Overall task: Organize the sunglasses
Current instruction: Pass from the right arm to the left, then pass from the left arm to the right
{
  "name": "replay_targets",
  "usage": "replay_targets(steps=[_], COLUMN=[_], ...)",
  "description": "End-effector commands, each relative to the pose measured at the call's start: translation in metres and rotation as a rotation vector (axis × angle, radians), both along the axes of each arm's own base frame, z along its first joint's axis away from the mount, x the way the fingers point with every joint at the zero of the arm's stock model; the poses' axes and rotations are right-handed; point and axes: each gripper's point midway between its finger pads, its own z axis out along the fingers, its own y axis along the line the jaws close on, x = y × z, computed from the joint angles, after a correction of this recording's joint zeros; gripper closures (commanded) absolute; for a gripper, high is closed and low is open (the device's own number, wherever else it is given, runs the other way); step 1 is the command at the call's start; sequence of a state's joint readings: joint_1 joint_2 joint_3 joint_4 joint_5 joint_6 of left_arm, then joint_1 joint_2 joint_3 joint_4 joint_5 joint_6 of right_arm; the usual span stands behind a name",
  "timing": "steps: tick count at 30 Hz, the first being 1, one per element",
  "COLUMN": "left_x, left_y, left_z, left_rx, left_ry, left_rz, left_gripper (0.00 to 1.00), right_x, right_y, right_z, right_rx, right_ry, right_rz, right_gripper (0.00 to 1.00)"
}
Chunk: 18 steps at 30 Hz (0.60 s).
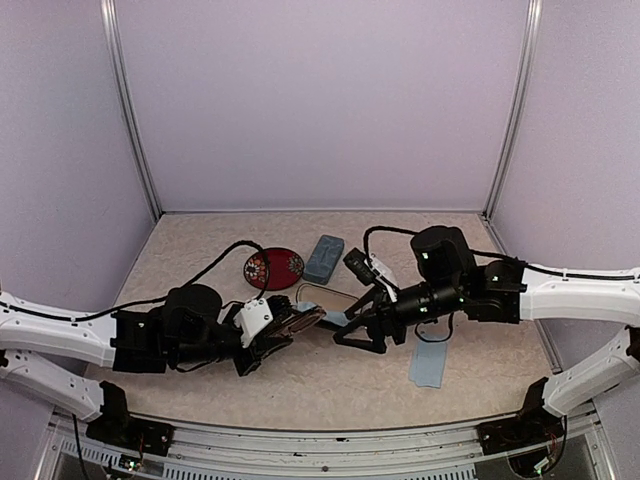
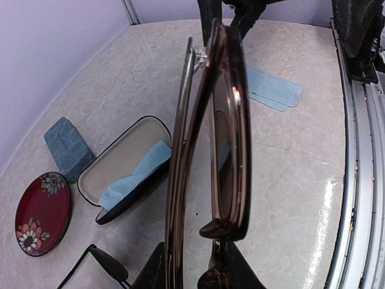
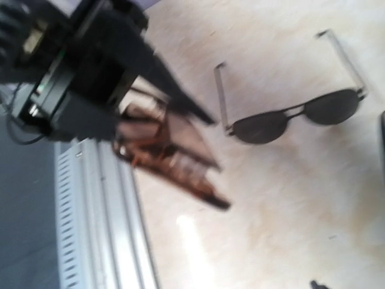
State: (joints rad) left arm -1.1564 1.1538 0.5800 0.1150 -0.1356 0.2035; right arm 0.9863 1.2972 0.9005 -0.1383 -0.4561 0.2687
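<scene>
At mid-table, the left gripper point(image 1: 280, 335) clamped one end of the brown pair point(image 2: 225, 120), its long axis pointing at the right gripper point(image 1: 358, 330), whose jaws stood spread and empty just beyond; the thin pair point(image 3: 289, 114) lay flat nearby.

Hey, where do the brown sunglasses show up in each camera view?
Top external: brown sunglasses just left of centre.
Left wrist: the sunglasses edge-on, filling the middle.
Right wrist: the sunglasses blurred, left of centre.
Shared landmark: metal rail along the near edge, at the bottom, right and lower left respectively.
</scene>
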Motion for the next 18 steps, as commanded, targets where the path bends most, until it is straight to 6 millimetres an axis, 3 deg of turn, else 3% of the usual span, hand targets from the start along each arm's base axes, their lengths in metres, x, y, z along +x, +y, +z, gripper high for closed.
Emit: replay_targets(steps=[1,5,10,14,18], left_x=[0.001,0.019,0.032,0.033,0.025], left_y=[-0.003,-0.002,-0.002,-0.009,-0.016], left_z=[0.003,0.000,-0.003,-0.005,-0.006], left_rx=[-0.028,-0.009,0.002,-0.012,-0.035], left_ry=[0.111,0.151,0.183,0.249,0.345], left_rz=[-0.004,0.055,0.101,0.065,0.015], left_gripper=[0.73,0.74,0.73,0.71,0.71], right_x=[0.017,0.052,0.085,0.073,0.049], right_y=[-0.005,-0.016,-0.030,-0.017,-0.010], right_z=[0.003,-0.011,-0.050,-0.048,-0.033], right_rx=[-0.025,-0.117,-0.224,-0.174,-0.140], right_ry=[-0.113,-0.149,-0.049,-0.057,-0.191], right_rz=[-0.069,-0.259,-0.430,-0.316,-0.182], right_gripper=[0.18,0.18,0.19,0.20,0.12])
